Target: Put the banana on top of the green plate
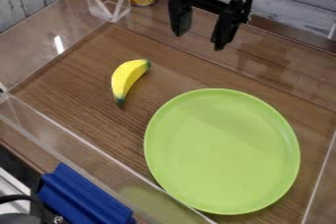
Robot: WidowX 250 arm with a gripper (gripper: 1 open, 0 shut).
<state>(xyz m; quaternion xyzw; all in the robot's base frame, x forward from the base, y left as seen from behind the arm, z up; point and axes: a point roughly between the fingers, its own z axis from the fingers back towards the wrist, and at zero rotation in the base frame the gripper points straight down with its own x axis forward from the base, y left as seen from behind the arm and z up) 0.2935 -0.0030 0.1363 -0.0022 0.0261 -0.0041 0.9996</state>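
Down at the near edge there's some ribbed blue thing (82, 200), just outside a clear plastic wall (82, 141). Inside it, the big green plate (221, 151) sits flat on a brown wood-look surface (197, 67), with the yellow banana (129, 79) lying just beside it, not on it. Further back, the black gripper (202, 30) hangs wide open, holding nothing, with whitish boards (292, 0) behind.

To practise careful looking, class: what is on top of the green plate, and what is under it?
Nothing shows on top of the green plate. Whatever lies directly under it cannot be seen, because the plate covers it.
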